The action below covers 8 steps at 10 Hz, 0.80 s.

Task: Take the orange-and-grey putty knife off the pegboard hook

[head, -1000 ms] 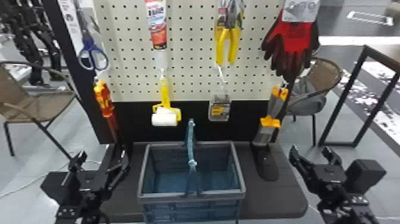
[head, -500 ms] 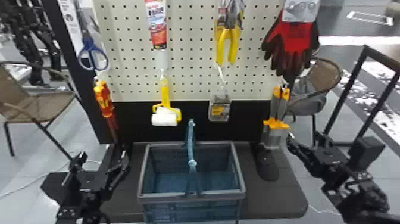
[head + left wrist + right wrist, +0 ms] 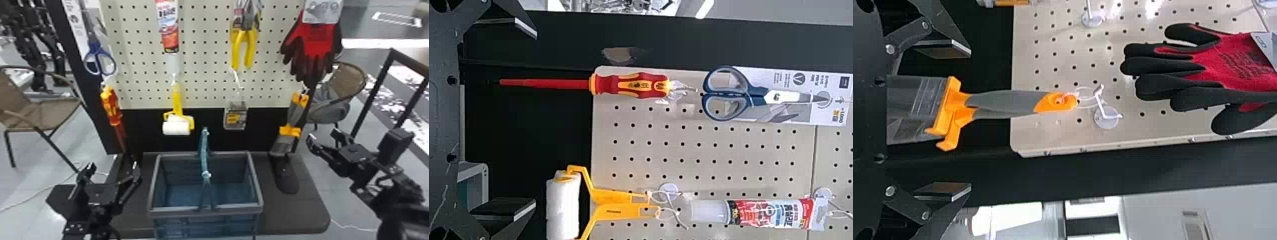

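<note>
Two orange-and-grey putty knives (image 3: pixel 289 131) hang together at the pegboard's lower right in the head view. My right gripper (image 3: pixel 324 138) is open, just right of their blades and apart from them. In the right wrist view the putty knives (image 3: pixel 998 103) hang by a loop from a white hook (image 3: pixel 1103 107), blades toward the palm and between the spread fingers of the right gripper (image 3: pixel 971 119). My left gripper (image 3: pixel 113 167) stays open left of the basket, below the screwdriver (image 3: pixel 111 108); the left wrist view shows the left gripper (image 3: pixel 536 120) holding nothing.
A blue-grey basket (image 3: pixel 206 209) stands on the dark base before the pegboard (image 3: pixel 204 63). Red-black gloves (image 3: pixel 314 48) hang above the putty knives, a boxed item (image 3: pixel 235 115) and a paint roller (image 3: pixel 177 124) to their left. A wicker chair (image 3: pixel 348 83) stands behind at right.
My right gripper has moved up and turned toward the putty knives, its arm now slanting in from the lower right. The putty knives have swung and turned on their loop. The left arm has stayed still.
</note>
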{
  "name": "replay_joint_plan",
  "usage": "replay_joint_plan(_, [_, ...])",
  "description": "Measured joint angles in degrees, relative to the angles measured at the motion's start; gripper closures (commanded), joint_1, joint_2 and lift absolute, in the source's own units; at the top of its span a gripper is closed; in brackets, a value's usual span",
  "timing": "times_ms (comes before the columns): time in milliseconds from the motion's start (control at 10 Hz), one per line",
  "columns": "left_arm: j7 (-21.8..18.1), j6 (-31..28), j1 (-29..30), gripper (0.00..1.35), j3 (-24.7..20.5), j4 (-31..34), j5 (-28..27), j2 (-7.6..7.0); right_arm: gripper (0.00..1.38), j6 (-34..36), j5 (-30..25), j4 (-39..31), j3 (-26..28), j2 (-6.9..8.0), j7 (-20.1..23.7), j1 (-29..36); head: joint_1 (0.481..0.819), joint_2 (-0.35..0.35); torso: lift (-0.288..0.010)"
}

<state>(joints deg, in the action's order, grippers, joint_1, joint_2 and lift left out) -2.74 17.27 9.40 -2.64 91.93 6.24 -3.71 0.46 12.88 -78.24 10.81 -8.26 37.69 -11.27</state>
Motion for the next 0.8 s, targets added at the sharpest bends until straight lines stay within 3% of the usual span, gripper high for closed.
replay_joint_plan(400, [-0.1,-0.4,-0.1,0.12,-0.1,0.0,0.1,0.54,0.32,2.6,-2.6,6.6,0.0,-0.94,10.4,-6.8,0.549,0.000,-0.100])
replay_joint_plan(800, [-0.5,-0.4,-0.1,0.12,0.2,-0.1,0.0,0.70,0.32,2.7,-3.2,11.1,-2.3,-2.50,13.3,-10.6,0.549,0.000,-0.100])
